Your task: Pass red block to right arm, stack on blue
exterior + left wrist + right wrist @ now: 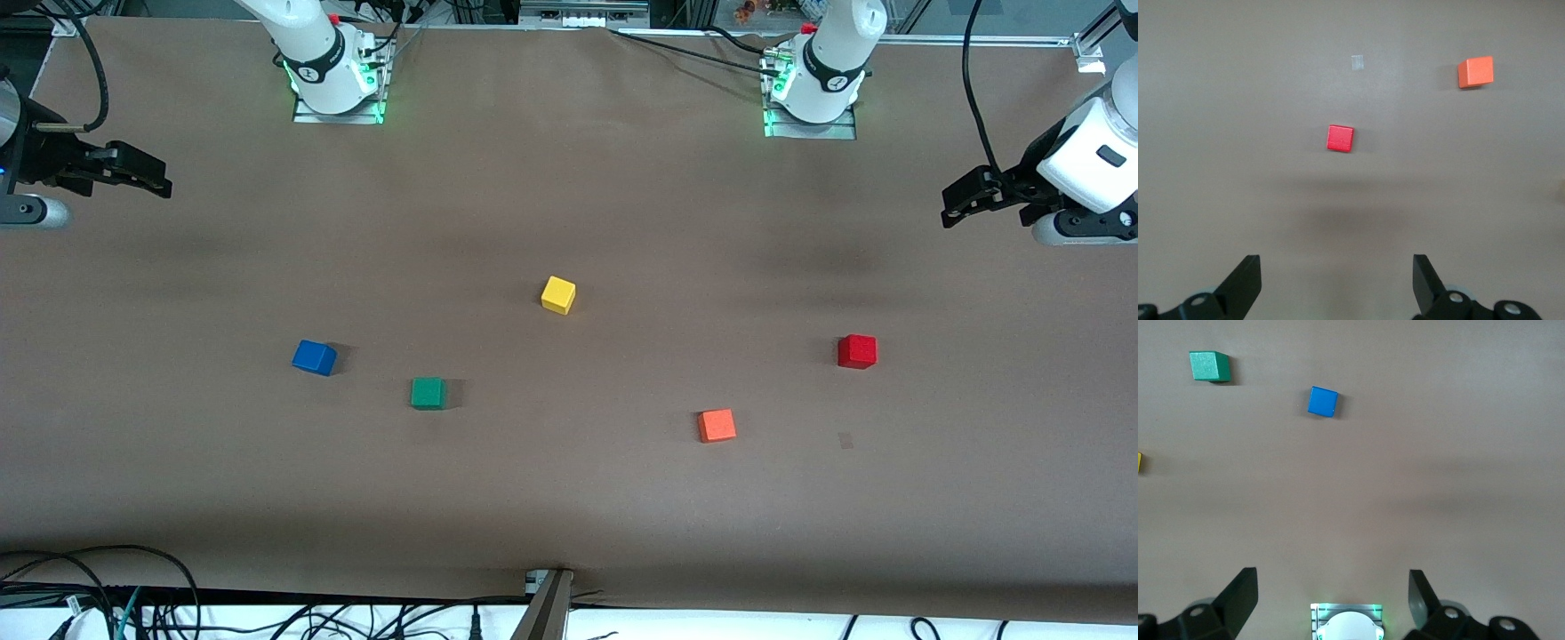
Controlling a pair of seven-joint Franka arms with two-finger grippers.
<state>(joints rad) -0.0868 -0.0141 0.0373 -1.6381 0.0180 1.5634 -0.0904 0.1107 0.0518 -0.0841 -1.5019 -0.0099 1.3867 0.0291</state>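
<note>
My left claw (pixel 949 210) hangs with its fingers spread apart and nothing between them, up over the left arm's end of the brown surface (pixel 569 498), and the red block (pixel 857 351) sits on the surface well apart from it, nearer the front camera, with the orange cube (pixel 717 425) nearer the camera again and more toward the middle. My right claw (pixel 164 182) hangs over the right arm's end, fingers likewise spread and empty, and the blue cube (pixel 314 357) lies well apart from it, nearer the camera, with the green cube (pixel 428 392) beside the blue one toward the middle. The yellow cube (pixel 558 294) rests about midway between my two claws.
</note>
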